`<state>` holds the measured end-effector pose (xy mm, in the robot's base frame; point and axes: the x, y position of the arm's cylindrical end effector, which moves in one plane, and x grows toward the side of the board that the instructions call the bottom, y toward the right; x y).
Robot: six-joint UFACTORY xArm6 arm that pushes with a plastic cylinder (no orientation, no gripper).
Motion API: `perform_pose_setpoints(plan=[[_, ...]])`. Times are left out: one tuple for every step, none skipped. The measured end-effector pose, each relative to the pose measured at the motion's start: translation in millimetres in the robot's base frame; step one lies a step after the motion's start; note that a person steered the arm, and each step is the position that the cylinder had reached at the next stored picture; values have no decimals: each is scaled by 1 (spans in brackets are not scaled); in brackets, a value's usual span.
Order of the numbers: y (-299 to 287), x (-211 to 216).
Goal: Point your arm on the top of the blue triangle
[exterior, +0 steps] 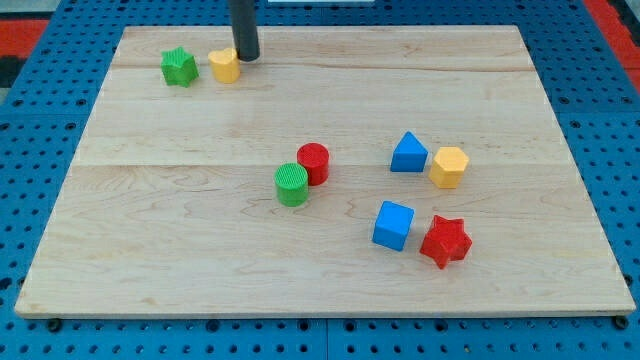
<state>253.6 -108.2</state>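
The blue triangle (408,153) lies right of the board's centre, with a yellow hexagon (449,166) touching or nearly touching its right side. My tip (247,58) stands near the view's top left of centre, just right of a small yellow block (225,66). The tip is far up and to the left of the blue triangle.
A green star-like block (179,67) lies left of the small yellow block. A red cylinder (313,162) and a green cylinder (292,184) touch at the centre. A blue cube (393,225) and a red star (445,241) lie at lower right. The wooden board (150,250) sits on a blue pegboard.
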Motion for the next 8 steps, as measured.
perform_pose_setpoints(plan=[[30, 10], [74, 23], [116, 33], [148, 40], [174, 47], [189, 49], [196, 51], [202, 54]])
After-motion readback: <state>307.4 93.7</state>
